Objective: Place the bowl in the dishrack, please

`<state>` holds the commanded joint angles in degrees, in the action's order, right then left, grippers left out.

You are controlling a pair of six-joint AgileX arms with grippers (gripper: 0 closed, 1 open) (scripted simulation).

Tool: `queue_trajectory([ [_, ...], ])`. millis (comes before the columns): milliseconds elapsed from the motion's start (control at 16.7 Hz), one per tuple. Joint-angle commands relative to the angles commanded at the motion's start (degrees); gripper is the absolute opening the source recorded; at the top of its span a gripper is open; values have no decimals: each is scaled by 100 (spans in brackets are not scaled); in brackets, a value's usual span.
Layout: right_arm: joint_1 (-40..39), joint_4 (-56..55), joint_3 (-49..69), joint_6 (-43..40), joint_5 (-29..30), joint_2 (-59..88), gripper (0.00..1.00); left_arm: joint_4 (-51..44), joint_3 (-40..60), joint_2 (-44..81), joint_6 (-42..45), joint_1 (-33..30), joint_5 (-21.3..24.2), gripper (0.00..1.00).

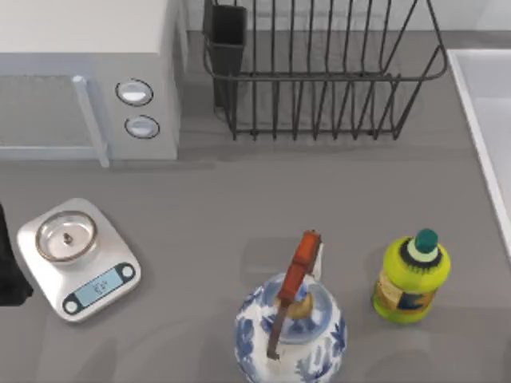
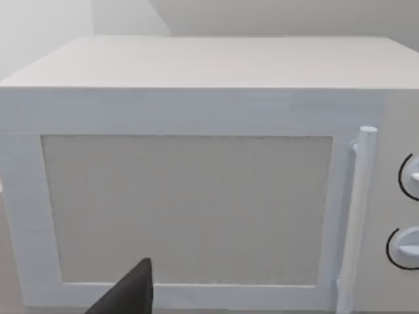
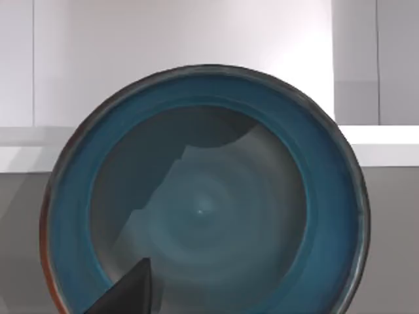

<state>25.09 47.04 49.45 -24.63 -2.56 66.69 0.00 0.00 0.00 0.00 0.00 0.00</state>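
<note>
The bowl (image 1: 294,287), dark teal-blue with a reddish-brown rim, is near the white raised surface at the right, out of the top camera's view. Its inside (image 3: 203,209) faces the right wrist camera, close up. My right gripper (image 3: 134,291) is over the bowl, not holding it, with one dark finger showing against it. The black wire dishrack (image 1: 319,80) stands at the back, centre to right, with nothing in it and a dark cutlery cup (image 1: 227,40) at its left corner. My left gripper (image 1: 8,275) is parked at the left edge, facing the microwave (image 2: 196,196).
A white microwave (image 1: 88,80) fills the back left. A steel-pan kitchen scale (image 1: 80,259) sits front left. A yellow-green bottle (image 1: 411,275) stands right of the blue-white jar at the table's front middle. A white raised surface (image 1: 487,120) borders the right side. Open grey tabletop lies between the jar and the rack.
</note>
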Motion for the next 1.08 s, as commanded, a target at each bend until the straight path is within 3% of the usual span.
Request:
queue_trajectory([
  [480,927,1627,1874,-896,-65,2299,100,0,0,0,0,0,0,100],
  [840,924,1634,1896,-909,-63,2337,100,0,0,0,0,0,0,100],
  [1080,896,990,1487,-858,-63,2592,100,0,0,0,0,0,0,100],
])
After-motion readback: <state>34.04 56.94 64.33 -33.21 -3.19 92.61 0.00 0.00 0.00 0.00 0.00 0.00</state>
